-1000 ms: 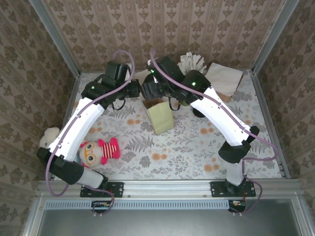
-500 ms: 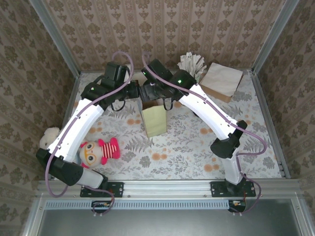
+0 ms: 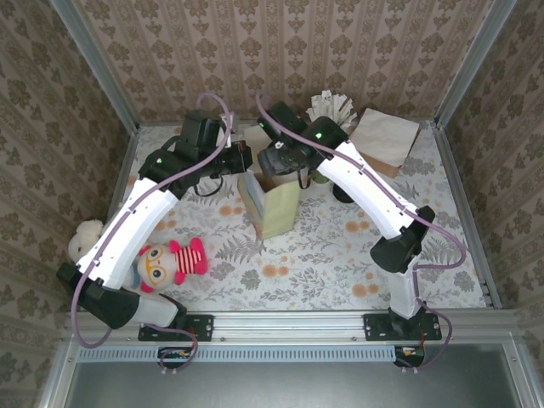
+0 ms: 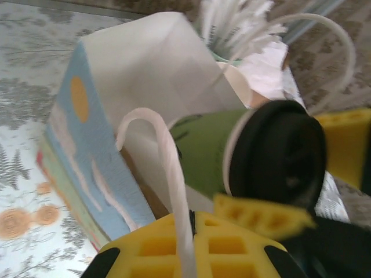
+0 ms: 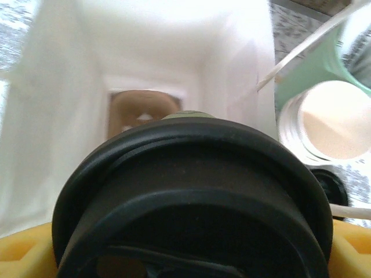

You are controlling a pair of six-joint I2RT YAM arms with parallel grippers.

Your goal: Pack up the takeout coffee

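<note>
Left wrist view: my left gripper [image 4: 190, 229] is pinched closed on the white cord handle [image 4: 168, 174] of the pale paper gift bag [image 4: 139, 63], which stands toward the far edge of the table [image 3: 323, 255]. My right gripper [image 5: 191, 249] clamps the dark-green paper takeout coffee cup [image 4: 208, 153] by its black lid, tilted base-first into the bag's mouth.

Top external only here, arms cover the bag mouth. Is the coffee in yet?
Observer: Not yet. On left wrist, the takeout coffee is tipped on its side at the gift bag mouth, base pointing in.
Operator: Who's holding it?
Observer: The right gripper, with yellow fingers on either side of the black lid.
Operator: And the left?
Observer: The left gripper is shut on the white bag handle.
</note>
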